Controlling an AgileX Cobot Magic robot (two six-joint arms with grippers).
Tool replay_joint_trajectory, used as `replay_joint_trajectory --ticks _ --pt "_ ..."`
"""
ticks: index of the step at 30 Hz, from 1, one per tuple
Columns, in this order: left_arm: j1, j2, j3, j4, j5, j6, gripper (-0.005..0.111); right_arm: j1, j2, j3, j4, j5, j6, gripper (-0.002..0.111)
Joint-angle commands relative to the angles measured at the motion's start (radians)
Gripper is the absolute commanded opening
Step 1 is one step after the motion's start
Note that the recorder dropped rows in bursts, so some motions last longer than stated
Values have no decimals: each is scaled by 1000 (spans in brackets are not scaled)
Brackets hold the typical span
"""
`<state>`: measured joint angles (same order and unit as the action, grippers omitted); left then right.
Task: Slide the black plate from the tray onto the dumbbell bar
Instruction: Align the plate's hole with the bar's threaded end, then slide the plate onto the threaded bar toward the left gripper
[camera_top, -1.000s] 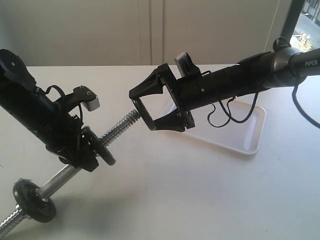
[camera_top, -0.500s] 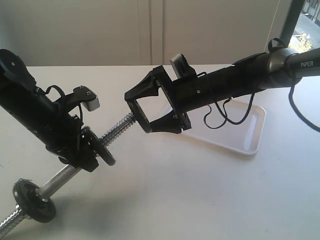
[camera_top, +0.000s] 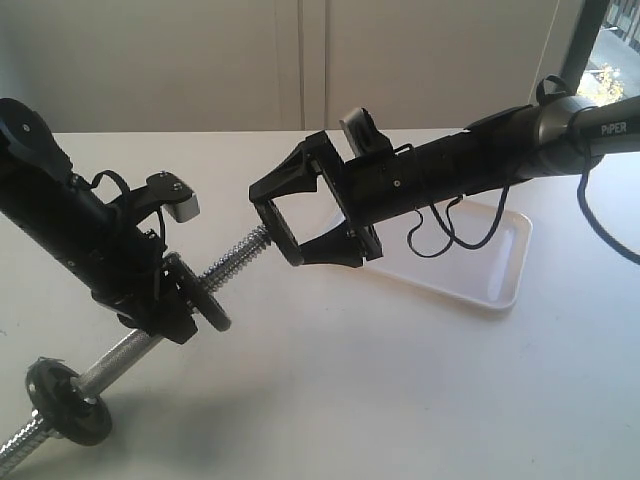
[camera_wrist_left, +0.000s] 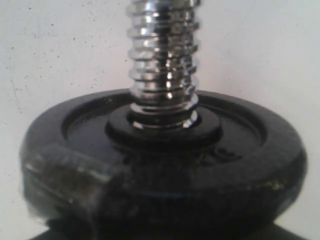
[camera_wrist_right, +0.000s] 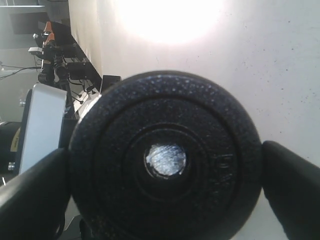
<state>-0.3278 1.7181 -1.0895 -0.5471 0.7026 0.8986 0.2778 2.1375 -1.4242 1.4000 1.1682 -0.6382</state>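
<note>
A white table (camera_top: 400, 400) carries everything. A white tray (camera_top: 485, 275) lies flat on it toward the right. At the near left the tilted bar (camera_top: 120, 352) is held above the tabletop, and its low black disc (camera_top: 68, 400) hangs clear of it.

Left arm (camera_top: 70, 220): slanted down over the tabletop's left edge; left gripper (camera_top: 185, 300) was clamped on the dumbbell bar (camera_top: 240, 255). Right arm (camera_top: 470, 165): stretched near level; right gripper (camera_top: 278, 226) gripped the black plate (camera_wrist_right: 165, 160).
</note>
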Motion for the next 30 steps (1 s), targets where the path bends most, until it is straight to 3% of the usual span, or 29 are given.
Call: replay_joint_trajectory --ticks 1,30 --pt "-4 -44 -17 -96 51 -2 0 0 -17 -6 33 53 -12 0" --pt "-4 -44 -17 -96 51 -2 0 48 -17 -6 16 53 -12 0"
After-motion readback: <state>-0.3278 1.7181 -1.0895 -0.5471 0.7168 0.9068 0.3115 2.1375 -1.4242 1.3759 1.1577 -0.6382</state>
